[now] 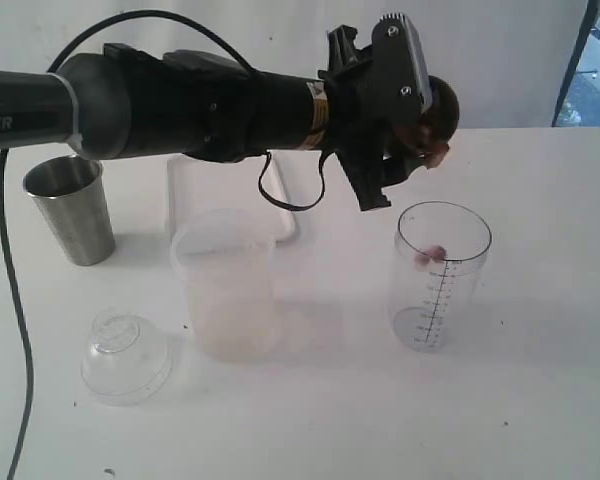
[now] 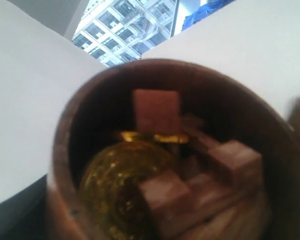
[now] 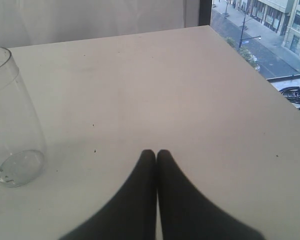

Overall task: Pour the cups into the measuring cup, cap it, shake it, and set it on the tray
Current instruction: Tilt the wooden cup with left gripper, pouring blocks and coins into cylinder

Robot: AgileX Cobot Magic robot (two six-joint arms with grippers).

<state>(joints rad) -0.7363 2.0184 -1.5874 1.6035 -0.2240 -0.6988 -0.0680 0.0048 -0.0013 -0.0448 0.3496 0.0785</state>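
My left gripper (image 1: 421,128) is shut on the brown see-through cup (image 1: 442,108) and holds it tipped on its side, just above and behind the measuring cup (image 1: 441,277). A small pinkish piece (image 1: 427,257) shows inside the measuring cup near its top. In the left wrist view the brown cup (image 2: 65,145) fills the frame, with wooden cubes (image 2: 157,111) and its own round gold bottom showing (image 2: 120,180) inside. The steel tumbler (image 1: 72,208) stands upright at the far left. The white tray (image 1: 282,222) lies partly hidden behind the arm. My right gripper (image 3: 156,153) is shut and empty over the table, beside the measuring cup (image 3: 10,125).
A wide frosted plastic tumbler (image 1: 227,285) stands in front of the tray. A clear dome-shaped lid (image 1: 126,355) lies at the front left. A black cable (image 1: 12,300) hangs down the left side. In the right wrist view the table edge (image 3: 270,85) runs close by.
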